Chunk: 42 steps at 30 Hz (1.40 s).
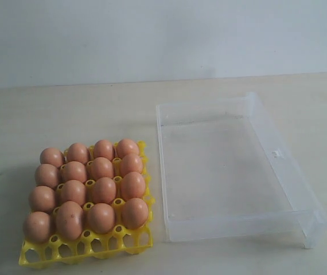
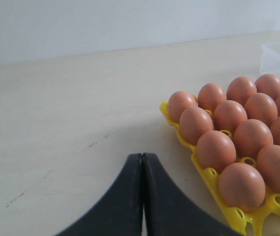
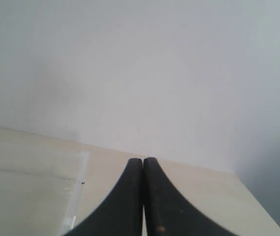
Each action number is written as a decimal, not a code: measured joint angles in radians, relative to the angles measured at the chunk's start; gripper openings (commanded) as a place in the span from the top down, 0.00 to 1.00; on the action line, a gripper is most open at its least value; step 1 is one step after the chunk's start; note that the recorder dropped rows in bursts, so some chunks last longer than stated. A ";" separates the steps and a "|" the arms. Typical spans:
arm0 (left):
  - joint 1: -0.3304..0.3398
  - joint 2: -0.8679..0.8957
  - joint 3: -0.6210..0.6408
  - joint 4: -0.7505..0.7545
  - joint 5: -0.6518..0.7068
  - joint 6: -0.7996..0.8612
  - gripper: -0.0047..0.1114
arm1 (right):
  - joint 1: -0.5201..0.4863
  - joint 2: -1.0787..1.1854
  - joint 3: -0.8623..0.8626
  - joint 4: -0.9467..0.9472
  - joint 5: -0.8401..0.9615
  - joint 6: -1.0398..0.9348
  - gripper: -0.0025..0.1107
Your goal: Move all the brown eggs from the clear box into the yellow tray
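You've got 16 brown eggs (image 1: 102, 189) in the yellow tray (image 1: 117, 230) lower left, clear box (image 1: 292, 172) right; left gripper (image 2: 142, 157) and right gripper (image 3: 143, 160) both pressed together

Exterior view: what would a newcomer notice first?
The smooth orange-brown oval eggs stand out first: sixteen in a four-by-four block, sitting in the bright yellow plastic egg tray at the lower left of the view. To the right, the shallow clear plastic box lies empty.
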 measured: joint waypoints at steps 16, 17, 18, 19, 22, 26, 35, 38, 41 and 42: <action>0.000 0.000 0.000 0.000 0.000 0.000 0.96 | -0.079 -0.004 0.000 0.000 0.065 0.000 0.98; 0.000 0.000 0.000 0.000 0.000 0.000 0.96 | -0.079 -0.004 0.000 0.000 0.069 0.000 0.98; 0.000 0.000 0.000 0.000 0.000 0.000 0.96 | -0.079 -0.004 0.000 0.000 0.069 0.000 0.98; 0.000 0.000 0.000 0.000 0.000 0.000 0.96 | -0.079 -0.004 0.000 0.000 0.069 0.000 0.98; 0.000 0.000 0.000 0.000 0.000 0.000 0.96 | -0.079 -0.004 0.000 0.000 0.069 0.000 0.98; 0.000 0.000 0.000 0.000 0.000 0.000 0.96 | -0.079 -0.004 0.000 -0.005 0.069 0.037 0.98; 0.000 0.000 0.000 0.000 0.000 0.000 0.96 | -0.081 -0.004 0.000 -0.614 0.089 0.942 0.98; 0.000 0.000 0.000 0.000 0.000 0.000 0.96 | -0.081 -0.004 0.000 -0.780 0.140 1.162 0.98; 0.000 0.000 0.000 0.000 0.000 0.000 0.96 | -0.081 -0.004 0.000 -0.891 0.172 1.223 0.98; 0.000 0.000 0.000 0.000 0.000 0.000 0.96 | -0.081 -0.004 0.000 -0.934 0.178 1.232 0.98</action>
